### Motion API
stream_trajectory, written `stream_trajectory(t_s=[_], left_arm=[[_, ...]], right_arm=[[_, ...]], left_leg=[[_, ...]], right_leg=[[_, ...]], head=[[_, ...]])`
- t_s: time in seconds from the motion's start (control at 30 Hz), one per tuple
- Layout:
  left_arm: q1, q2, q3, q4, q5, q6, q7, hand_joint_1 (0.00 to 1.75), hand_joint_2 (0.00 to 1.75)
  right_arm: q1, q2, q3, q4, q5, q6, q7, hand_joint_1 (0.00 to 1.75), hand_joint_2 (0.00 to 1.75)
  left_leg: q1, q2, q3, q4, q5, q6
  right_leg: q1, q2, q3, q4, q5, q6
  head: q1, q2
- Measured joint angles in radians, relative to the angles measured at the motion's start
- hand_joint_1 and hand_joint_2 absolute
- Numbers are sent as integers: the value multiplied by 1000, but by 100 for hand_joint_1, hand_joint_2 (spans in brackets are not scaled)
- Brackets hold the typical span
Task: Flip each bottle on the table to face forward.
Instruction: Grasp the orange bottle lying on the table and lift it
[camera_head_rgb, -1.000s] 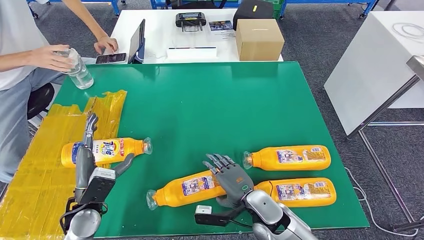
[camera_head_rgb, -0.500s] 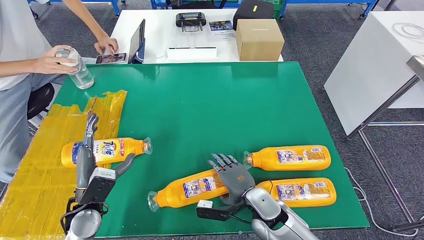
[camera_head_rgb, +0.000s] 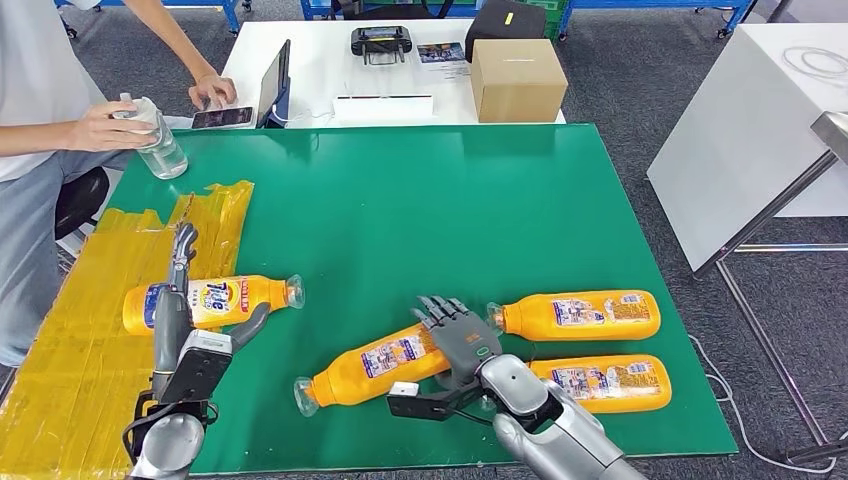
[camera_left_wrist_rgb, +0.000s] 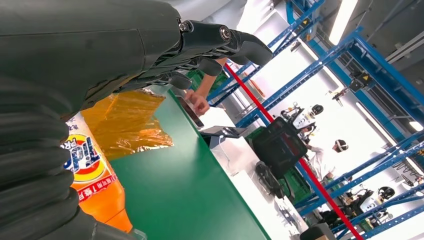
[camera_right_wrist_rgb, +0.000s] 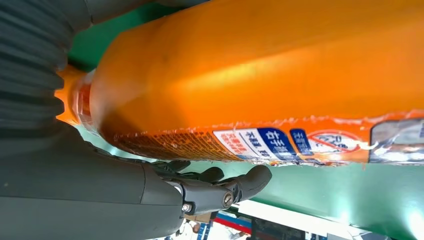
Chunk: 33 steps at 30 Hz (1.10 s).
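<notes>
**Op:** My right hand rests over the base end of the slanted orange bottle, fingers spread across it; whether they're truly clamped, I can't tell. That bottle lies at 6 o'clock on the green desk, cap toward 8.

**Spotter:** Risk?

**Op:** It's round and slick. If I roll it with a loose hold it could skid into the two bottles just beside it at 4 o'clock, the upper one and the lower one.

**Spotter:** Left side?

**Op:** Left hand is apart, fingers extended over the bottle at 8 o'clock, holding nothing. That one shows its brand label up; the slanted one shows small print, so I judge it's not yet flipped.
</notes>
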Motion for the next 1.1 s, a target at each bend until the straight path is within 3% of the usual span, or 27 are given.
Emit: stream_trajectory(t_s=[0.1, 0.13, 0.23, 0.27, 0.33, 0.77, 1.1], left_arm=[[-3, -1, 0, 3, 0, 0, 0, 0, 175], [-4, -1, 0, 4, 0, 0, 0, 0, 175], [-5, -1, 0, 6, 0, 0, 0, 0, 175], [-6, -1, 0, 7, 1, 0, 0, 0, 175], [-6, -1, 0, 9, 3, -1, 0, 0, 175], [-8, -3, 0, 15, 19, -9, -2, 0, 175], [-2, -4, 0, 12, 23, -23, -3, 0, 175]], right_arm=[[-7, 6, 2, 14, 0, 0, 0, 21, 175], [-9, 8, 3, 17, 0, 0, 0, 37, 175], [-11, 11, 5, 25, 0, 0, 0, 131, 175], [-12, 11, 5, 27, 0, 0, 0, 153, 175], [-14, 12, 7, 32, 0, 0, -2, 170, 175], [-19, 18, 10, 47, -41, -48, -34, 175, 175], [43, 33, -34, -26, -49, -120, -41, 175, 175]], left_leg=[[0, 0, 0, 0, 0, 0], [0, 0, 0, 0, 0, 0], [0, 0, 0, 0, 0, 0], [0, 0, 0, 0, 0, 0], [0, 0, 0, 0, 0, 0], [0, 0, 0, 0, 0, 0], [0, 0, -2, 0, 0, 0]], right_leg=[[0, 0, 0, 0, 0, 0], [0, 0, 0, 0, 0, 0], [0, 0, 0, 0, 0, 0], [0, 0, 0, 0, 0, 0], [0, 0, 0, 0, 0, 0], [0, 0, 0, 0, 0, 0], [0, 0, -1, 0, 0, 0]], head=[[0, 0], [0, 0], [0, 0], [0, 0], [0, 0], [0, 0], [0, 0]])
